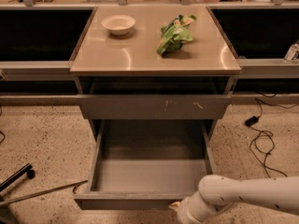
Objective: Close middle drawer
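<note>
The middle drawer (149,174) stands pulled far out of the cabinet, its smooth grey inside bare. Its plain front panel (126,201) faces the bottom of the camera view. My gripper (174,206) is at the bottom edge of the view, right at the right part of that front panel, its fingers out of view below my white wrist and forearm (243,195). Above it, the grey drawer front with pale scratch marks (154,106) sits slightly out from the cabinet.
A white bowl (118,24) and a green bag (174,34) lie on the cabinet top (140,55). Black cables (261,139) lie on the floor at the right. A metal bar and a wheeled leg (23,176) lie at the lower left.
</note>
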`<state>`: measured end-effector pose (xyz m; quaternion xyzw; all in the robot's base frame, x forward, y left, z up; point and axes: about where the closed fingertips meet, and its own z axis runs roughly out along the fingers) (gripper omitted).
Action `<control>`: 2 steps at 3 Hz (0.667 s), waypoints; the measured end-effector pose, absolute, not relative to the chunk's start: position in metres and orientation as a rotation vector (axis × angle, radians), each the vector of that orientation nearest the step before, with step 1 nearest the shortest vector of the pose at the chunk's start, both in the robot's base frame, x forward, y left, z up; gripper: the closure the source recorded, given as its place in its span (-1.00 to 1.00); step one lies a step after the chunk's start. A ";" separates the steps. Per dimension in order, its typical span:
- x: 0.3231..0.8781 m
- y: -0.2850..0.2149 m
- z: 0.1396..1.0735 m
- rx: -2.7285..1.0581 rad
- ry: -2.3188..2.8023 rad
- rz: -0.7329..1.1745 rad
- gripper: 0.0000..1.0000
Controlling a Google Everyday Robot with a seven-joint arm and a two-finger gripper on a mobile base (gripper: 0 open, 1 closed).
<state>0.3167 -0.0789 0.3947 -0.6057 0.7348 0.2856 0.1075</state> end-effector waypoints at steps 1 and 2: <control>0.350 -0.068 0.377 -1.831 2.148 0.808 -1.00; 0.415 -0.068 0.382 -1.841 2.128 0.710 -1.00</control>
